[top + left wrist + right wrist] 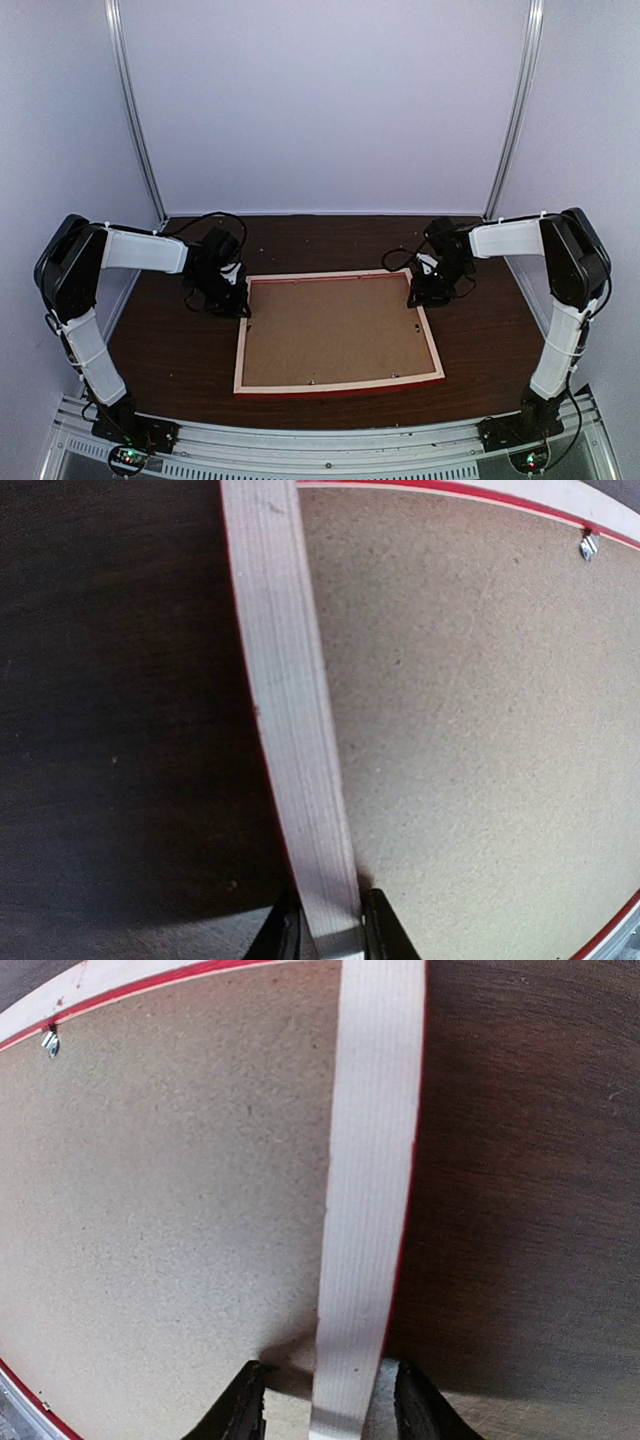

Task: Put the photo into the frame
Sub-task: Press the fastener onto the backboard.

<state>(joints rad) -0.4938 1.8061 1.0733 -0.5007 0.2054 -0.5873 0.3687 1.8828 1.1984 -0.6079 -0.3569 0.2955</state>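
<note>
Frame [340, 384] lies face down in the middle of the table [490, 350], with a brown backing board [335, 330] inside it. Left gripper [330, 935] is clamped on the frame's left rail partway down from its far corner. Right gripper [328, 1405] straddles the right rail, jaws apart.

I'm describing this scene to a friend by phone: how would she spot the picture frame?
Start at the dark wooden table. Flat in its middle lies the frame, a large rectangle, back upward. Its narrow pale rails with a thin red edge set it apart from the plain speckled brown board they enclose.
</note>
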